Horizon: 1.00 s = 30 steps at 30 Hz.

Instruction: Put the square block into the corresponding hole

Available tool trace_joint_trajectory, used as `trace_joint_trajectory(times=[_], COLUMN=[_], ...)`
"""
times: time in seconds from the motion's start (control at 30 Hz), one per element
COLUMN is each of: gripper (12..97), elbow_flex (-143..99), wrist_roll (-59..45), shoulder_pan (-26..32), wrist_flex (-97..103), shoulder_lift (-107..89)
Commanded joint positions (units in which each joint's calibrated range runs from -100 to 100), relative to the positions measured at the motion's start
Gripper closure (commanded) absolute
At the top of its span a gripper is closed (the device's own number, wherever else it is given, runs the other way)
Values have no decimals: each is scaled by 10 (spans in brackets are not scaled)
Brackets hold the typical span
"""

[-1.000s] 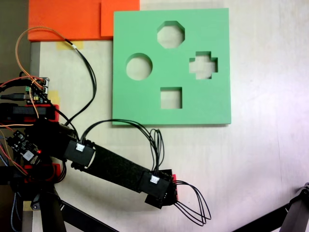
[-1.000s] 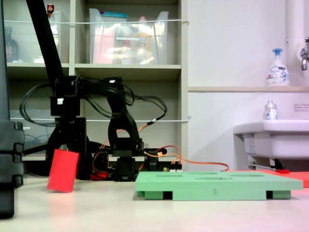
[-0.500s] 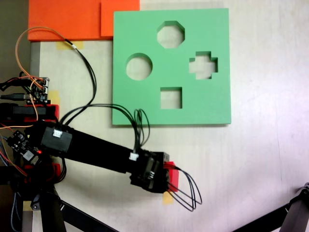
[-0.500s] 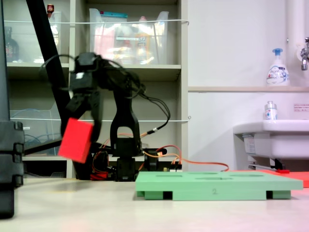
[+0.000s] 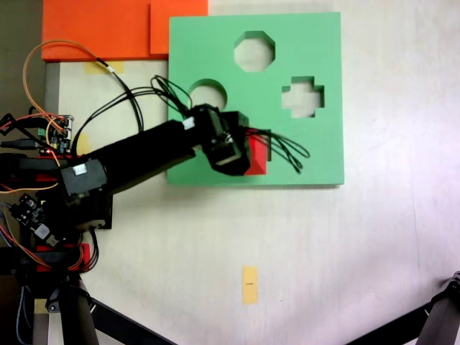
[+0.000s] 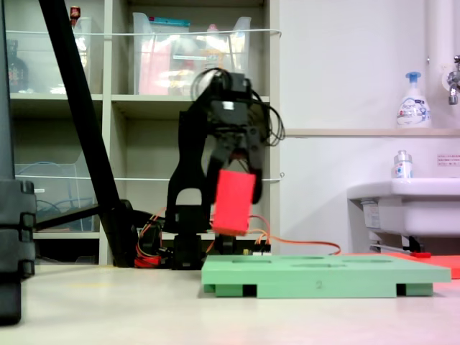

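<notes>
Gripper (image 6: 231,188) clamps square block (image 6: 233,202), held tilted in air at frame centre. In top view block (image 5: 256,157) covers square hole in green board (image 5: 316,154); needs levelling, then straight descent.

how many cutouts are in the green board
4. In the fixed view from above, the green board has an octagonal cutout at top, a round one at left, a cross at right, and a square one mostly hidden under the red block.
</notes>
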Motion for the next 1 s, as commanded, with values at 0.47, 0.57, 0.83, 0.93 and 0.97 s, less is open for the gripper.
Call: trace_joint_trajectory(times=[0.47, 0.57, 0.83, 0.93, 0.97], gripper=[872, 872, 872, 872, 872], elbow_flex=[100, 100, 96, 96, 96], wrist_roll=[22, 22, 24, 27, 29], shoulder_pan=[22, 22, 27, 29, 30], wrist_flex=[-22, -22, -22, -22, -22], shoulder_lift=[151, 170, 235, 258, 259])
